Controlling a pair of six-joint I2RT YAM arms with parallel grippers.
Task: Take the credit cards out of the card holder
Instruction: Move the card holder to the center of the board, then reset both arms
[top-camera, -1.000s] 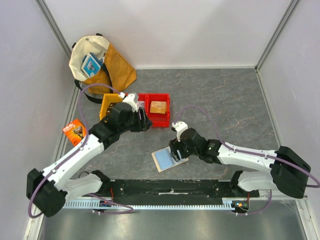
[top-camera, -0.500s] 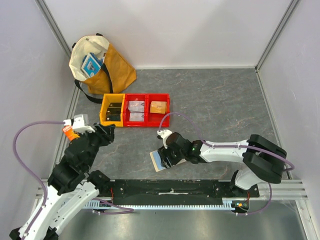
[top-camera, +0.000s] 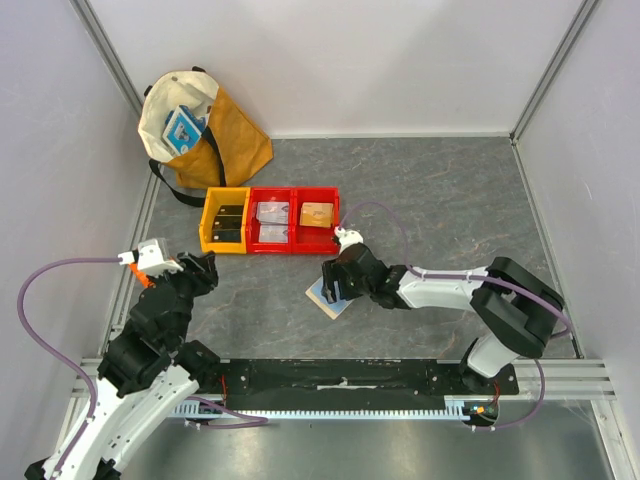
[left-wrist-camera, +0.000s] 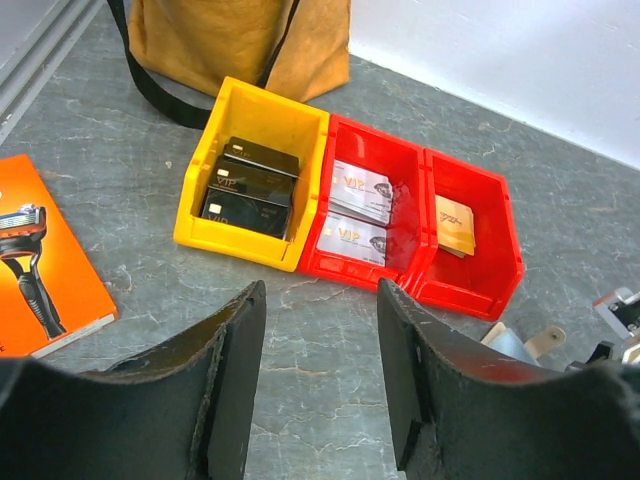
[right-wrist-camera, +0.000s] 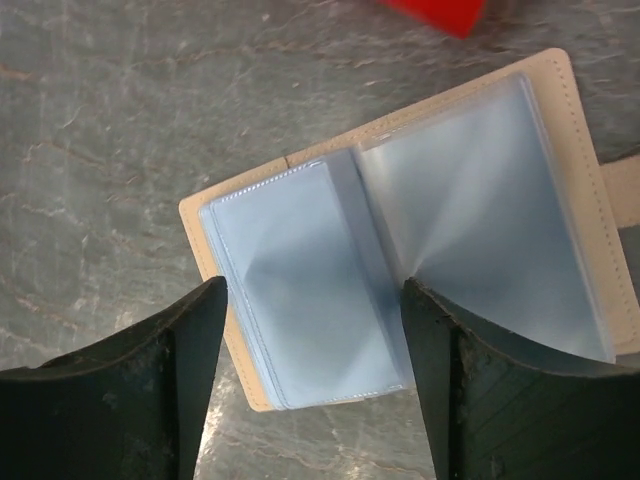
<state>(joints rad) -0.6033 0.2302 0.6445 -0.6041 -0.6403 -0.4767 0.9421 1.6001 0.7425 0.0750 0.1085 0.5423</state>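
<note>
Lying open, card holder (right-wrist-camera: 470, 200) slants diagonally under wide-open right end effector (right-wrist-camera: 315, 300).

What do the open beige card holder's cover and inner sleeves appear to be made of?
Beige card holder cover: matte leather or imitation, going by the stitched edge; cannot tell which. Pale blue inner sleeves: likely thin clear plastic, glossy, showing soft reflections and the layers beneath.

The white-and-black left arm (top-camera: 140, 352) is folding back close to its base, forearm rising forward. Its black two-finger left gripper (left-wrist-camera: 320, 370) is holding its jaws apart with nothing between them. The white right arm (top-camera: 440, 291) is stretching low toward the left, and its black right gripper (right-wrist-camera: 315, 300) is pointing downward, jaws spread wide.
</note>
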